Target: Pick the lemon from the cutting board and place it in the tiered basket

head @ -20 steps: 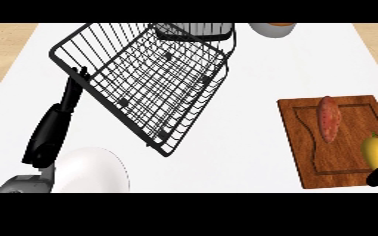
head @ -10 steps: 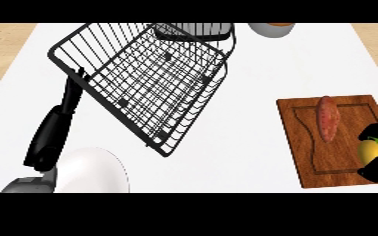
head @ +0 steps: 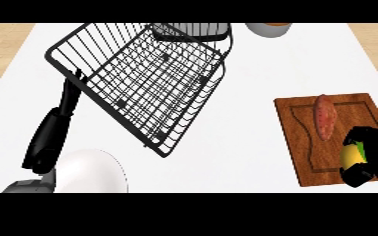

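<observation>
I see a white counter [head: 244, 85] under everything. On it to my left sits the black wire tiered basket [head: 148, 87], and a wooden cutting board [head: 314, 140] lies well apart at the right. A bowl [head: 267, 29] rests at the far edge, and a white plate [head: 90, 172] sits near the lower left.
</observation>
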